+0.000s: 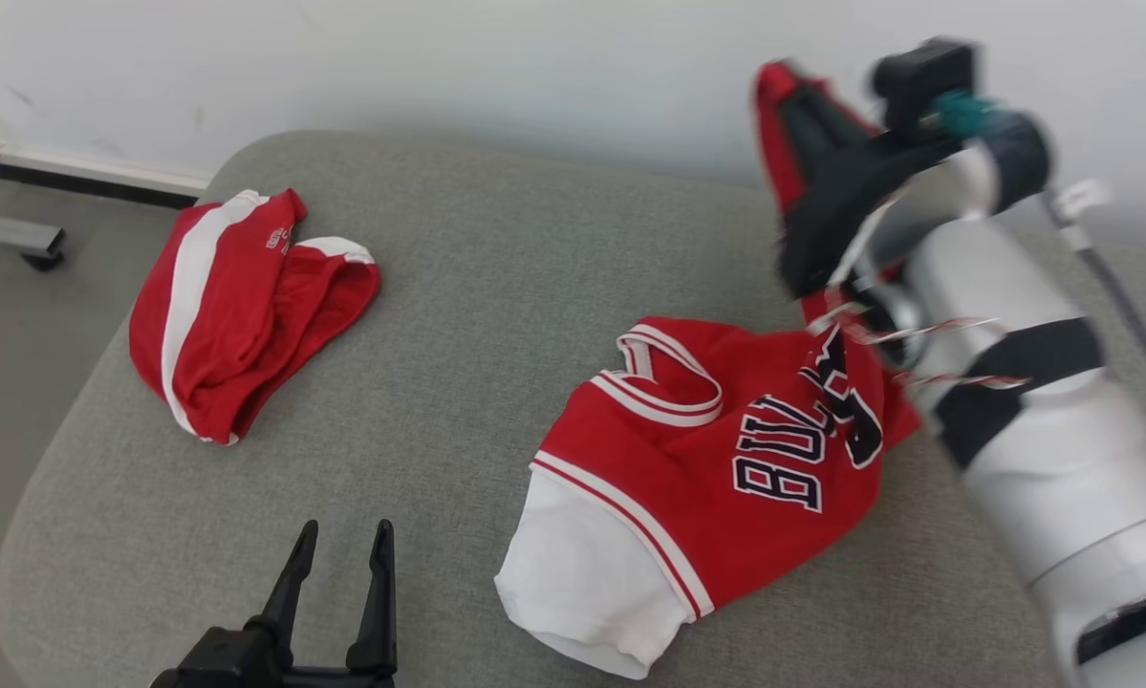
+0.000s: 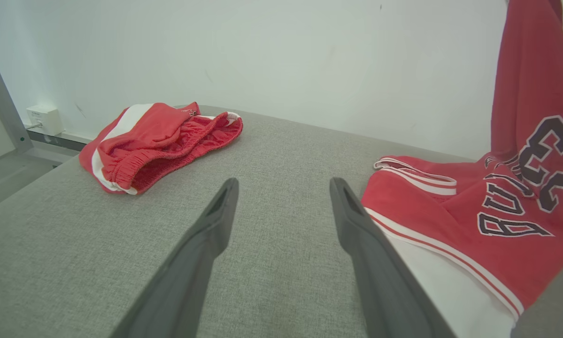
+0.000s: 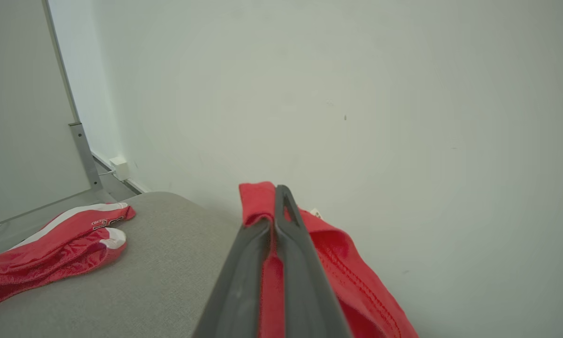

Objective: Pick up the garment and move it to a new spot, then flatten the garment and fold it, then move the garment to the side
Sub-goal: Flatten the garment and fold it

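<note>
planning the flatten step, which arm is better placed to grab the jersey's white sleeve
Left. The left gripper is open and empty, near the white sleeve of the jersey; the right gripper is shut on its raised edge.

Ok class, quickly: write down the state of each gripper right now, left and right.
Left gripper: open, holding nothing.
Right gripper: shut on the red jersey, one end held up.

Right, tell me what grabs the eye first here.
The red jersey with dark lettering, one end hoisted off the grey cushion by the shut right gripper, at the right. Then the crumpled red-and-white shorts at far left, and the open left gripper at lower left.
</note>
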Tool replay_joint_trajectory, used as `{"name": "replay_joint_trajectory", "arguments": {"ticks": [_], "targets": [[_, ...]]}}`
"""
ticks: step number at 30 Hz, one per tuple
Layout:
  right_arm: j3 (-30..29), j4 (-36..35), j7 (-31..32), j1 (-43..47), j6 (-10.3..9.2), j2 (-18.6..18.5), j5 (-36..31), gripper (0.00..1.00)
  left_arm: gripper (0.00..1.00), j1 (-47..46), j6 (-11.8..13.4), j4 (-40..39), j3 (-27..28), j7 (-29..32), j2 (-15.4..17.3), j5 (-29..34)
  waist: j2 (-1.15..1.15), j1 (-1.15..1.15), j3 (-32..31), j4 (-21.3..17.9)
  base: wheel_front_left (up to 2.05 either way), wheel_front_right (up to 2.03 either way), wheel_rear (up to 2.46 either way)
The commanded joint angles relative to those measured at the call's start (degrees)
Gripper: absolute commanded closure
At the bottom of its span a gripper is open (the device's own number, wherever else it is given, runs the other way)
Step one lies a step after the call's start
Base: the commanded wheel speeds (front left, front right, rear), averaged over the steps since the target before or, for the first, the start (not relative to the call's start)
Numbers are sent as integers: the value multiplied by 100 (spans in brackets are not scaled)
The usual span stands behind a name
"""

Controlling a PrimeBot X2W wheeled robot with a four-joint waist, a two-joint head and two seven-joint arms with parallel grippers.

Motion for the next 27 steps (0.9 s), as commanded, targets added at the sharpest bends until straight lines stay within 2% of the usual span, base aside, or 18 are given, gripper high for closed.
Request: {"name": "replay_joint_trajectory", "arguments": {"ticks": [1,6,7,8,19,23,27], "targets": [[159,135,-63,9,-13,165,-49,100,0,-42,21,-3,-24,-21,0,-58,0,0,75,94,0,0,0],[632,678,-221,157,-13,506,69,100,0,-94,31,10,-84,-21,0,-92,0,0,133,185,0,0,0],[702,775,-287,176,-13,533,82,60,0,-101,39,15,-92,-21,0,-100,0,0,140,192,0,0,0],[744,876,-332,193,-13,548,139,0,0,-107,47,20,-99,-21,0,-106,0,0,145,194,0,0,0],[848,1351,-1049,268,-13,71,629,0,0,96,50,-41,154,-21,2,107,0,0,-134,-231,0,0,0],[736,1207,-1267,551,-13,-235,752,0,0,187,39,-130,322,-21,0,237,0,0,-279,-466,0,0,0],[427,678,-1321,953,-13,-568,733,0,0,288,39,-221,516,-21,-1,337,0,0,-362,-717,0,0,0]]}}
